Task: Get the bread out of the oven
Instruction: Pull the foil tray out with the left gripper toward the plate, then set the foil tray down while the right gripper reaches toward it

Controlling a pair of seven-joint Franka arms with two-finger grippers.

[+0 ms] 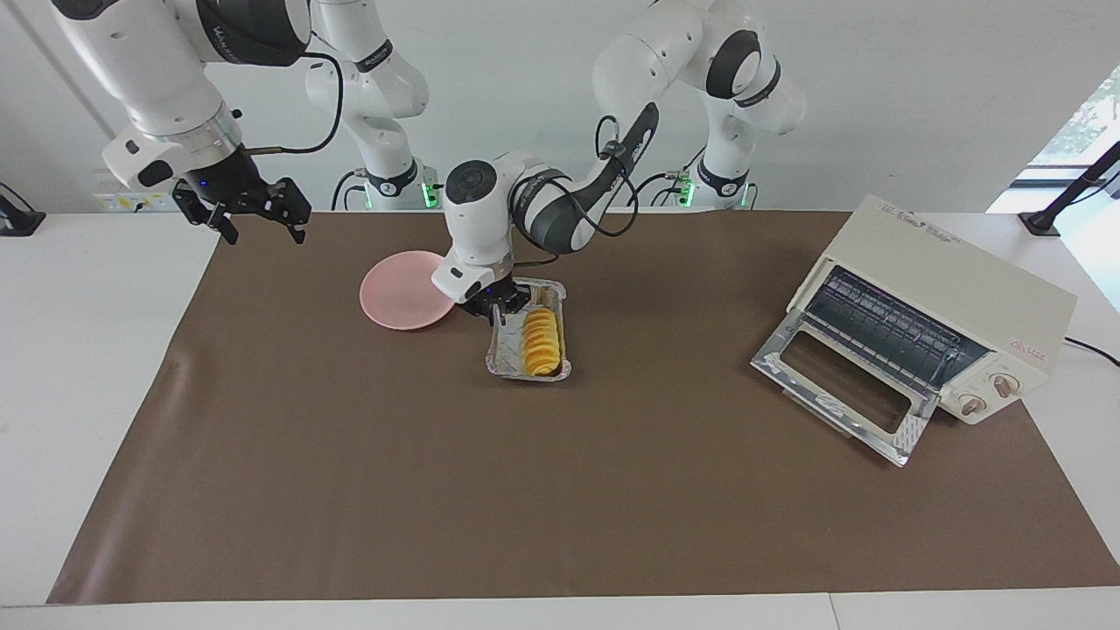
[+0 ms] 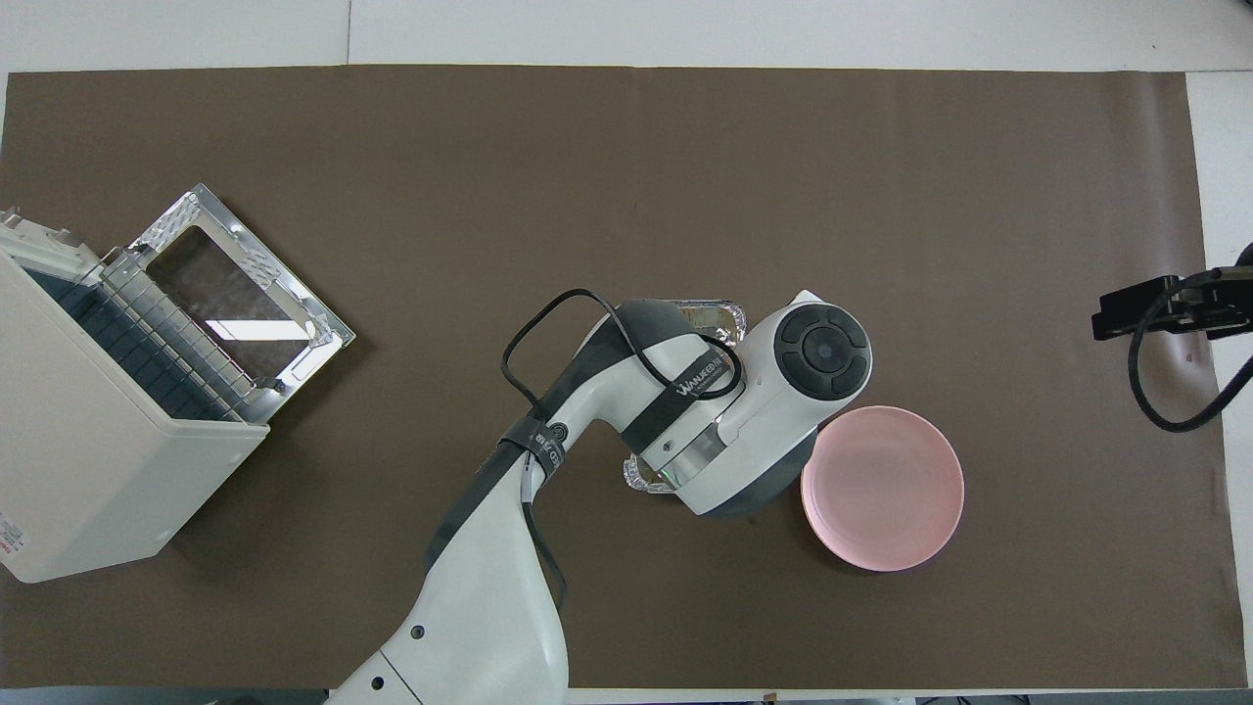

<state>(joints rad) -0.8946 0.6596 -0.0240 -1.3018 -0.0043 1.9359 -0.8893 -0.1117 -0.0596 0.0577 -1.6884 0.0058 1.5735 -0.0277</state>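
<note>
The bread (image 1: 541, 341), a ridged yellow-orange loaf, lies in a crinkled foil tray (image 1: 502, 354) on the brown mat at mid-table, beside the pink plate (image 1: 398, 293). My left gripper (image 1: 497, 308) is down at the tray's end nearer the robots, at its rim. In the overhead view my left arm hides the bread; only the tray's ends (image 2: 722, 313) show. The oven (image 1: 954, 289) stands at the left arm's end with its glass door (image 1: 840, 385) dropped open and its rack bare. My right gripper (image 1: 262, 229) waits raised and open over the mat's edge at the right arm's end.
The pink plate (image 2: 881, 487) is bare and lies toward the right arm's end from the tray. The oven (image 2: 98, 470) and its open door (image 2: 235, 294) take up the left arm's end. A brown mat (image 1: 560, 490) covers the table.
</note>
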